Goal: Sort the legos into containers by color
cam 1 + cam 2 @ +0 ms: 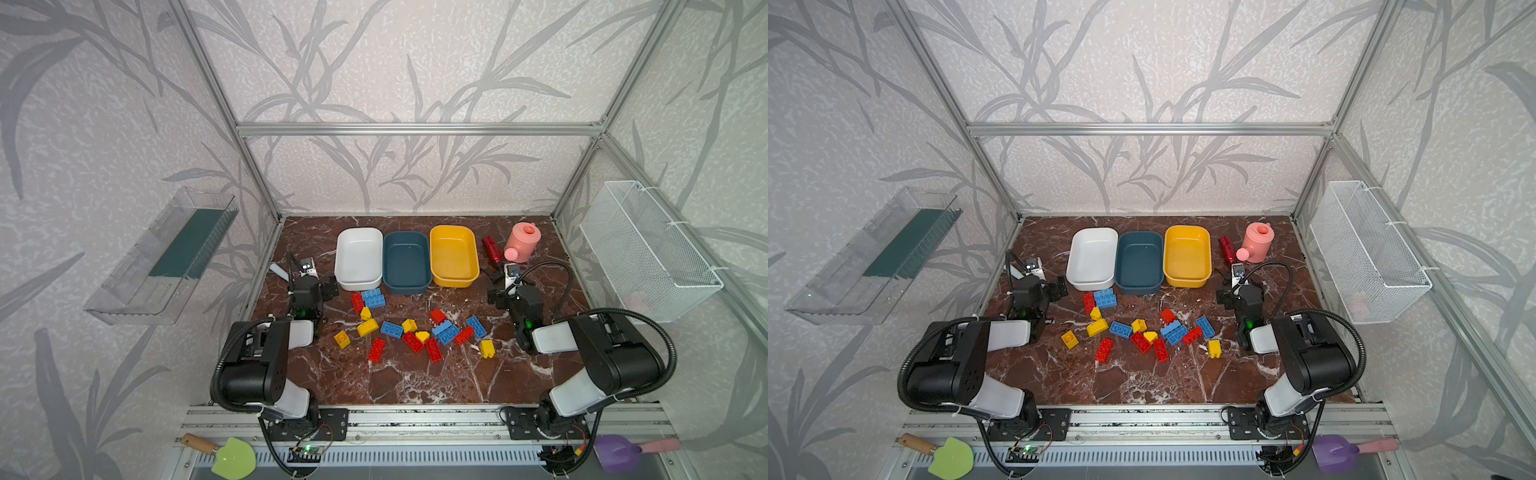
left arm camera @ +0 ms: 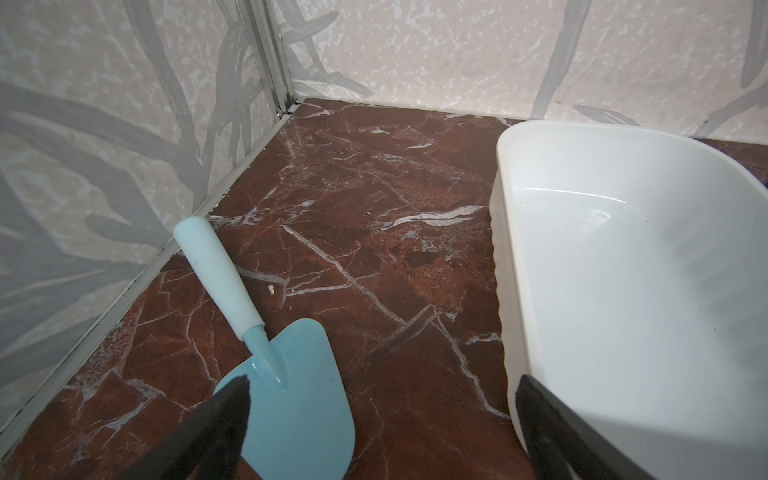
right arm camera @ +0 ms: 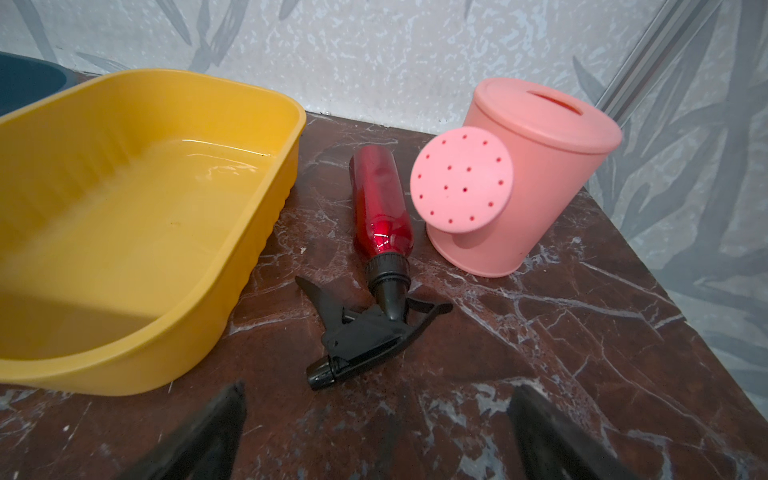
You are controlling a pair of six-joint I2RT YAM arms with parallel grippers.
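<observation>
On the marble table (image 1: 395, 382), bumpy red, blue and yellow legos (image 1: 390, 329) lie near the blue tub (image 1: 406, 290); the left gripper (image 2: 382, 384) and the right gripper (image 3: 379, 390) spread their fingers wide, empty.

Lab robot cell: aluminium frame (image 1: 415, 129), leaf-wallpaper panels (image 1: 374, 62), marble-look tabletop (image 1: 395, 378), mounting rail (image 1: 424, 417).

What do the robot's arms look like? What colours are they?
The left arm and right arm match: chunky black joints joined by white links, a ribbed black cable looping alongside each, and a small green light near the wrist. The left tool and right tool have plain black, tapered fingers.
</observation>
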